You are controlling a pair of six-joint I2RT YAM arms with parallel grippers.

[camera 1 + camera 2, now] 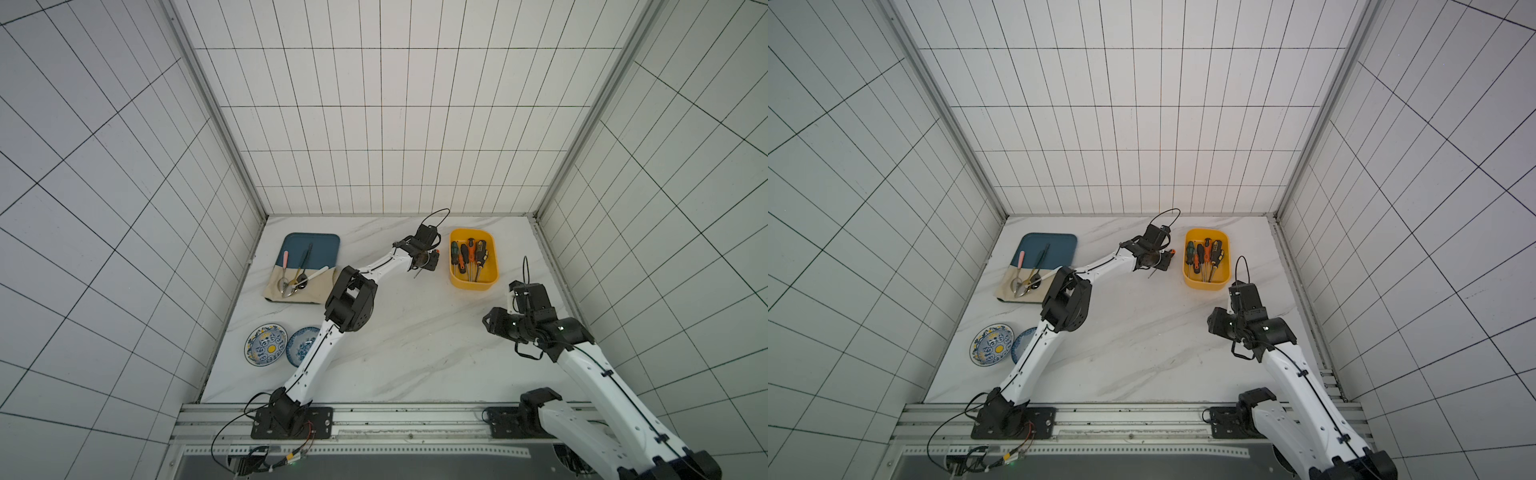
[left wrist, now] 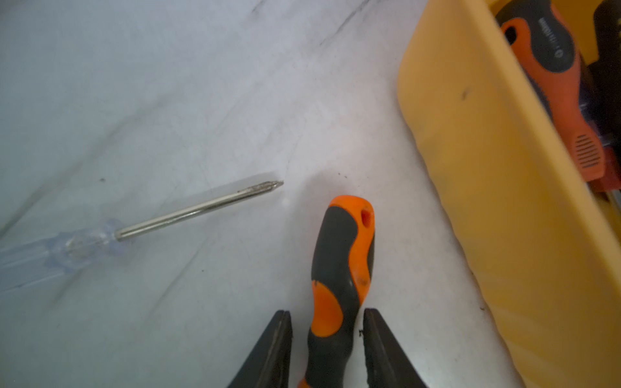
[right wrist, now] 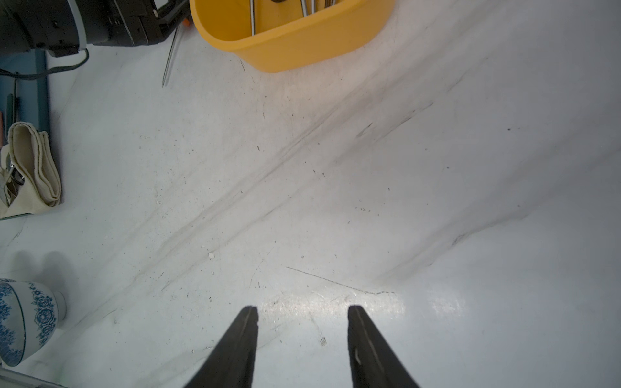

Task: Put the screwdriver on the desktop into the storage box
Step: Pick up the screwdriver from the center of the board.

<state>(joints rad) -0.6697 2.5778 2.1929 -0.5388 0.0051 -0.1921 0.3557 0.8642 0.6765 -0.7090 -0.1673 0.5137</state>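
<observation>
My left gripper [image 2: 326, 312] is part open around an orange-and-black screwdriver [image 2: 342, 255], low on its handle, beside the storage box. The butt end points away from the wrist, and thin slivers of gap show at the fingertips. In both top views the gripper [image 1: 430, 259] [image 1: 1160, 261] hangs just left of the yellow storage box [image 1: 473, 284] [image 1: 1204, 284], the orange end [image 1: 436, 252] poking out. Several screwdrivers lie in the box [image 2: 487, 168]. A clear-handled screwdriver [image 2: 201, 210] lies on the white desktop [image 1: 415, 340]. My right gripper [image 3: 302, 307] [image 1: 515, 293] stands open and empty over the desktop, in front of the box [image 3: 302, 43].
A dark blue tray [image 1: 311, 245] with a beige cloth and several spoons lies at the back left. Two blue patterned dishes [image 1: 266, 345] [image 1: 301, 345] sit at the left, partly under my left arm. The right wrist view shows the cloth [image 3: 33, 164] and a blue-and-white bowl [image 3: 23, 319].
</observation>
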